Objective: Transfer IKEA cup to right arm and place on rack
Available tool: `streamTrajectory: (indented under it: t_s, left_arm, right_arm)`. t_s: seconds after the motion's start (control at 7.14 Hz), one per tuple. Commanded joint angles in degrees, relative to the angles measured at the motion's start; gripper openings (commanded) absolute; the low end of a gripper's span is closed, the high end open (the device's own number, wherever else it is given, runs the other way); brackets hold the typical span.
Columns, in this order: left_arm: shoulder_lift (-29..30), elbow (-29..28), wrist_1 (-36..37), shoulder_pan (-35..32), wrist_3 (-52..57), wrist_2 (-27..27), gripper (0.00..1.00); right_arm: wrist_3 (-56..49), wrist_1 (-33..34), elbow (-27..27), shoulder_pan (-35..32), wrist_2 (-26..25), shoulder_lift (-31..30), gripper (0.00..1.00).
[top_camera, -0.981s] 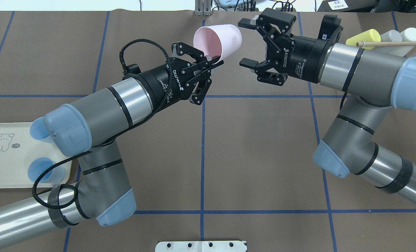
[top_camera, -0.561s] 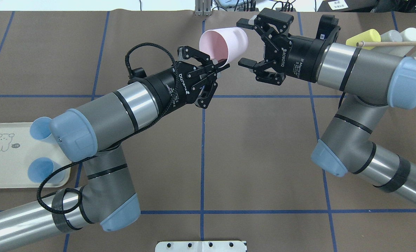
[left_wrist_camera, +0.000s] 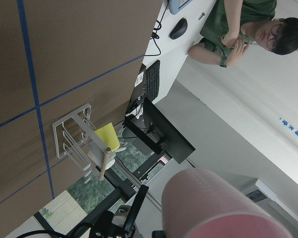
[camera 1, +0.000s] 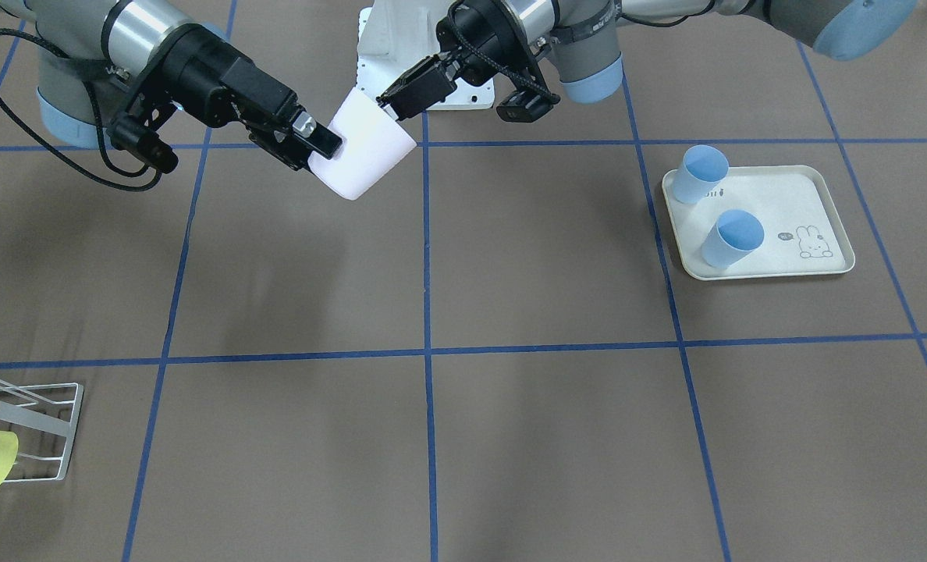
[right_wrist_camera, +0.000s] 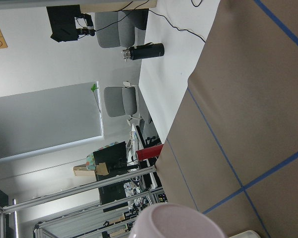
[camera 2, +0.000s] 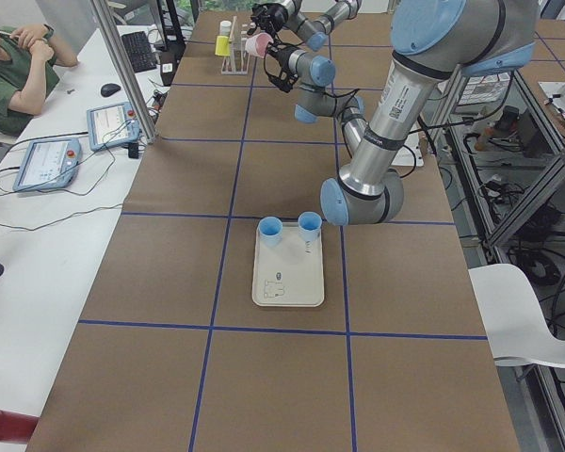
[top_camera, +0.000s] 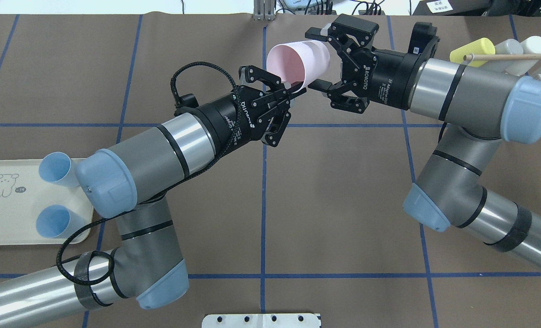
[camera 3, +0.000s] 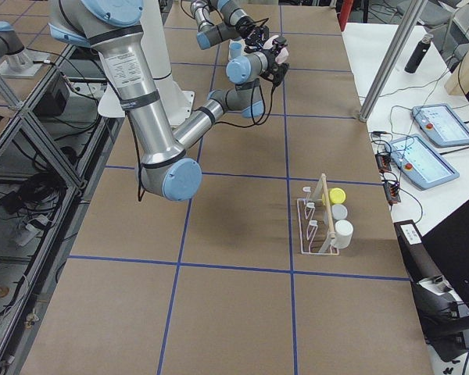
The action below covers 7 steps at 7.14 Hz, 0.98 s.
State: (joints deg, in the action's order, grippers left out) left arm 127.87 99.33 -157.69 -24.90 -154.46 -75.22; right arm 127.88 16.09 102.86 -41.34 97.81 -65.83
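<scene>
The pale pink IKEA cup point(top_camera: 300, 59) hangs tilted in mid-air over the table's far middle, its mouth towards the left arm. My left gripper point(top_camera: 298, 87), with short thick fingers, is shut on the cup's rim point(camera 1: 392, 105). My right gripper point(top_camera: 316, 58) on the right arm point(top_camera: 457, 91) is open, its thick fingers straddling the cup's base end point(camera 1: 319, 152) without visibly pressing it. The cup's side fills the bottom of both wrist views point(left_wrist_camera: 213, 203) point(right_wrist_camera: 176, 223). The white wire rack point(camera 1: 34, 421) stands at the table's right end point(camera 3: 320, 226).
The rack holds a yellow cup point(top_camera: 473, 49) and two white ones point(top_camera: 534, 45) beside its wooden peg point(top_camera: 502, 57). A cream tray point(top_camera: 6, 228) with two blue cups point(camera 1: 704, 173) lies on the left side. A seated person point(camera 2: 14, 66) is beyond the table edge.
The left arm has carried the pink cup to the right, in between the right gripper's open fingers. The right gripper has edged slightly left towards it and stayed open.
</scene>
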Motion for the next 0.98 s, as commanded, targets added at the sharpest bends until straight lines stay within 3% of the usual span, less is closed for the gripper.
streamTrajectory:
  t_s: [0.0, 0.14, 0.28, 0.42, 0.56, 0.84]
  left_arm:
    - [0.88, -0.54, 0.02, 0.47, 0.03, 0.43, 0.00]
    - [0.89, -0.54, 0.02, 0.47, 0.03, 0.43, 0.00]
    - [0.89, -0.63, 0.02, 0.55, 0.03, 0.43, 0.00]
    - [0.71, -0.63, 0.10, 0.47, 0.30, 0.43, 0.70]
    - [0.54, -0.63, 0.10, 0.29, 0.47, 0.52, 1.00]
    - [0.36, -0.45, 0.02, 0.03, 0.56, 0.52, 1.00]
  right_arm:
    - [0.00, 0.00, -0.03, 0.03, 0.01, 0.00, 1.00]
    - [0.09, 0.00, -0.12, 0.12, 0.01, 0.00, 0.92]
    - [0.17, 0.00, -0.12, 0.12, 0.01, -0.08, 0.29]
    - [0.09, 0.00, -0.12, 0.12, 0.01, -0.09, 0.00]
    - [0.00, -0.09, -0.21, 0.12, 0.10, -0.26, 0.00]
    - [-0.44, 0.00, -0.47, 0.03, -0.08, -0.17, 0.00]
